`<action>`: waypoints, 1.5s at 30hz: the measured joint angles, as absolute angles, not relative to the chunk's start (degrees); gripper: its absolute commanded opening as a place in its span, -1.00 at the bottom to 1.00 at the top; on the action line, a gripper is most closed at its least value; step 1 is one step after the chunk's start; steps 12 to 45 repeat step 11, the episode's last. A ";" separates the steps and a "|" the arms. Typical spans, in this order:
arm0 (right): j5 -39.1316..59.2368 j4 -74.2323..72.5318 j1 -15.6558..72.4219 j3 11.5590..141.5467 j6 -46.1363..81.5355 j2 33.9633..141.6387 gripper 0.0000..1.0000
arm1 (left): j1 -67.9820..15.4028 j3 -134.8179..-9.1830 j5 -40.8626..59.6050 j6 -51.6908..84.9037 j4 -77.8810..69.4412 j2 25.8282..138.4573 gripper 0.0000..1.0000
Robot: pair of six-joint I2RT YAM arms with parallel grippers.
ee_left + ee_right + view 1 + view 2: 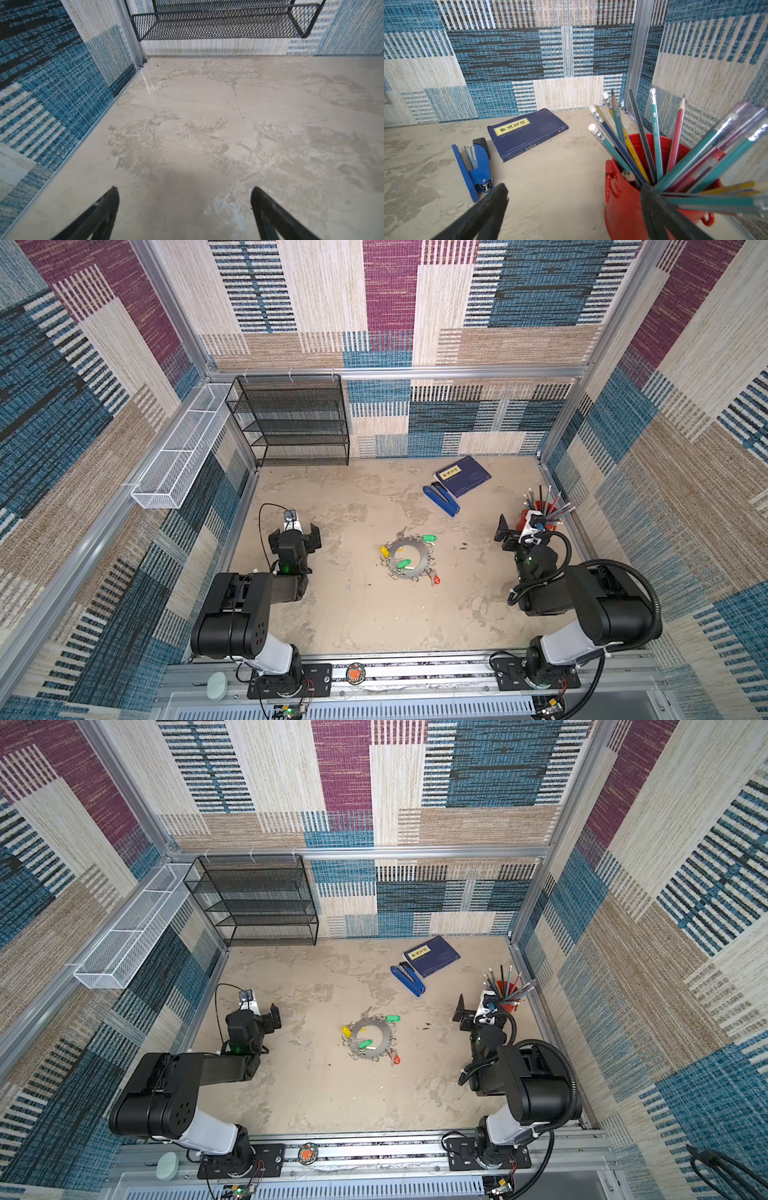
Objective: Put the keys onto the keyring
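The keyring [422, 556] [385, 1038], a flat grey disc with small split rings round its rim, lies mid-table in both top views. Keys with tags sit at it: a green tag [428, 537] at the far rim, a yellow tag [384, 551] on the left, a second green tag [402, 563] across the centre hole, a red tag [434, 579] at the near right. My left gripper [294, 536] [185, 188] hovers open and empty, well left of the disc. My right gripper [519, 531] [574, 185] stands open and empty, far right of it. Neither wrist view shows the keyring.
A red cup of pencils [540, 512] [623, 197] stands right beside the right gripper. A blue stapler [441, 499] [475, 166] and a dark blue book [463, 476] [527, 135] lie at the back right. A black mesh shelf [291, 423] fills the back left corner.
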State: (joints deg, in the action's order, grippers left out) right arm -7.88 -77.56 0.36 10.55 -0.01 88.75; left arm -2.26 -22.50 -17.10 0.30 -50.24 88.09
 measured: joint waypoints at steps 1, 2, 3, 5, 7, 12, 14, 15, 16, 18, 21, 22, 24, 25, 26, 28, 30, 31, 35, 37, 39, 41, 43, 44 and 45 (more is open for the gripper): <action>-7.70 -77.60 0.36 10.48 -0.01 88.82 0.99 | -2.26 -22.55 -16.47 0.32 -49.93 88.16 0.98; -7.49 -77.30 0.36 10.48 -0.01 88.79 0.99 | -2.26 -22.55 -16.19 0.34 -49.82 88.16 0.98; -7.46 -77.32 0.36 10.44 -0.01 88.79 0.99 | -2.26 -22.55 -16.16 0.47 -49.91 88.16 0.98; -7.05 -77.62 0.43 10.00 -0.01 88.79 0.99 | -2.26 -22.59 -16.16 0.51 -49.84 88.18 0.98; -5.67 -77.69 0.54 9.74 -0.14 88.79 0.99 | -2.04 -23.09 -16.01 0.51 -49.23 88.51 0.98; -2.48 -77.32 0.51 10.66 -1.26 88.79 0.99 | -1.08 -23.64 -14.31 0.91 -48.62 88.55 0.98; -2.48 -77.32 0.51 10.66 -1.26 88.79 0.99 | -1.08 -23.64 -14.31 0.91 -48.62 88.55 0.98; -2.48 -77.32 0.51 10.66 -1.26 88.79 0.99 | -1.08 -23.64 -14.31 0.91 -48.62 88.55 0.98; -2.48 -77.32 0.51 10.66 -1.26 88.79 0.99 | -1.08 -23.64 -14.31 0.91 -48.62 88.55 0.98; -2.48 -77.32 0.51 10.66 -1.26 88.79 0.99 | -1.08 -23.64 -14.31 0.91 -48.62 88.55 0.98; -2.48 -77.32 0.51 10.66 -1.26 88.79 0.99 | -1.08 -23.64 -14.31 0.91 -48.62 88.55 0.98; -2.48 -77.32 0.51 10.66 -1.26 88.79 0.99 | -1.08 -23.64 -14.31 0.91 -48.62 88.55 0.98; -2.48 -77.32 0.51 10.66 -1.26 88.79 0.99 | -1.08 -23.64 -14.31 0.91 -48.62 88.55 0.98; -2.48 -77.32 0.51 10.66 -1.26 88.79 0.99 | -1.08 -23.64 -14.31 0.91 -48.62 88.55 0.98; -2.48 -77.32 0.51 10.66 -1.26 88.79 0.99 | -1.08 -23.64 -14.31 0.91 -48.62 88.55 0.98; -2.48 -77.32 0.51 10.66 -1.26 88.79 0.99 | -1.08 -23.64 -14.31 0.91 -48.62 88.55 0.98; -2.48 -77.32 0.51 10.66 -1.26 88.79 0.99 | -1.08 -23.64 -14.31 0.91 -48.62 88.55 0.98; -2.48 -77.32 0.51 10.66 -1.26 88.79 0.99 | -1.08 -23.64 -14.31 0.91 -48.62 88.55 0.98; -2.48 -77.32 0.51 10.66 -1.26 88.79 0.99 | -1.08 -23.64 -14.31 0.91 -48.62 88.55 0.98; -2.48 -77.32 0.51 10.66 -1.26 88.79 0.99 | -1.08 -23.64 -14.31 0.91 -48.62 88.55 0.98; -2.48 -77.32 0.51 10.66 -1.26 88.79 0.99 | -1.08 -23.64 -14.31 0.91 -48.62 88.55 0.98; -2.48 -77.32 0.51 10.66 -1.26 88.79 0.99 | -1.08 -23.64 -14.31 0.91 -48.62 88.55 0.98; -2.48 -77.32 0.51 10.66 -1.26 88.79 0.99 | -1.08 -23.64 -14.31 0.91 -48.62 88.55 0.98; -2.48 -77.32 0.51 10.66 -1.26 88.79 0.99 | -1.08 -23.64 -14.31 0.91 -48.62 88.55 0.98; -2.48 -77.32 0.51 10.66 -1.26 88.79 0.99 | -1.08 -23.64 -14.31 0.91 -48.62 88.55 0.98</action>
